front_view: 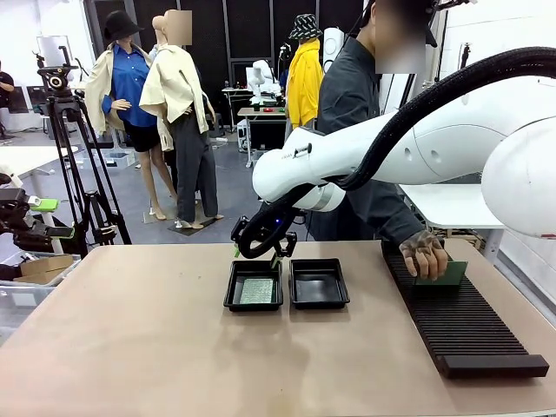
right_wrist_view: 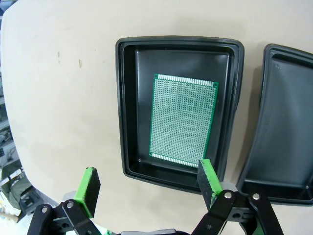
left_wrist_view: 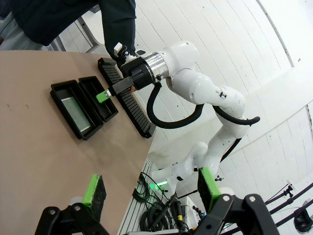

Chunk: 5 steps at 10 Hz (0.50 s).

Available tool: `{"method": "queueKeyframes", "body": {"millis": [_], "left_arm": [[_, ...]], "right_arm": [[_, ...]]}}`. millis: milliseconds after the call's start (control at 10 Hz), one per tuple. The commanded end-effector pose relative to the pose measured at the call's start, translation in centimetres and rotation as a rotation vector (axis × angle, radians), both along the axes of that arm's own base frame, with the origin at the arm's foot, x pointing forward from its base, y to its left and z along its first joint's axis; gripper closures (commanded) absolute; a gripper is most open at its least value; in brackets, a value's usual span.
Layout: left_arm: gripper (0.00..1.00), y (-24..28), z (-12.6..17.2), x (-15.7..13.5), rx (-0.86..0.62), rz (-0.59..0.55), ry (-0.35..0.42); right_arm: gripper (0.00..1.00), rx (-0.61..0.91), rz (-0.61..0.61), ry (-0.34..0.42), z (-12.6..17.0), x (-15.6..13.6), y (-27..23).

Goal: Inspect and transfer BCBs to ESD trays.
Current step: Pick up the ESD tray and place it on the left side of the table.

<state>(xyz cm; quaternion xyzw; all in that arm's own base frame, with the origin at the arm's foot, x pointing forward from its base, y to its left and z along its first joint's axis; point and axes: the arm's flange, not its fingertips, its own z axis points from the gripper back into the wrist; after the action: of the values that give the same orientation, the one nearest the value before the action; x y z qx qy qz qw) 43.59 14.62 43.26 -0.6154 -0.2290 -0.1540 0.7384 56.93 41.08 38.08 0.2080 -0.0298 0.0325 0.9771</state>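
Note:
Two black ESD trays sit side by side mid-table. The left tray holds a green BCB lying flat. The right tray holds nothing. My right gripper hangs open just above the left tray's far end, with nothing between its fingers. At the far right the person's hand holds another BCB over the rack. My left gripper stays open and empty off the table's left edge, looking across at both trays.
A long black ribbed rack runs along the table's right side. The person stands behind the far edge. A camera tripod stands beyond the table at the left. Bare tabletop lies in front of the trays.

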Motion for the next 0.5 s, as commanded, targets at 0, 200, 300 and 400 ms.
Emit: {"method": "queueKeyframes", "body": {"millis": [0,200,300,400], "left_arm": [[0.00,0.11,0.20,-0.12,-0.004,0.003,0.003],[0.00,0.11,0.20,-0.12,-0.004,0.003,0.003],[0.00,0.11,0.20,-0.12,-0.004,0.003,0.003],[0.00,0.11,0.20,-0.12,-0.004,0.003,0.003]], "right_arm": [[0.00,0.015,-0.012,-0.003,-0.10,0.07,-0.12],[0.00,0.015,-0.012,-0.003,-0.10,0.07,-0.12],[0.00,0.015,-0.012,-0.003,-0.10,0.07,-0.12],[0.00,0.015,-0.012,-0.003,-0.10,0.07,-0.12]]}}
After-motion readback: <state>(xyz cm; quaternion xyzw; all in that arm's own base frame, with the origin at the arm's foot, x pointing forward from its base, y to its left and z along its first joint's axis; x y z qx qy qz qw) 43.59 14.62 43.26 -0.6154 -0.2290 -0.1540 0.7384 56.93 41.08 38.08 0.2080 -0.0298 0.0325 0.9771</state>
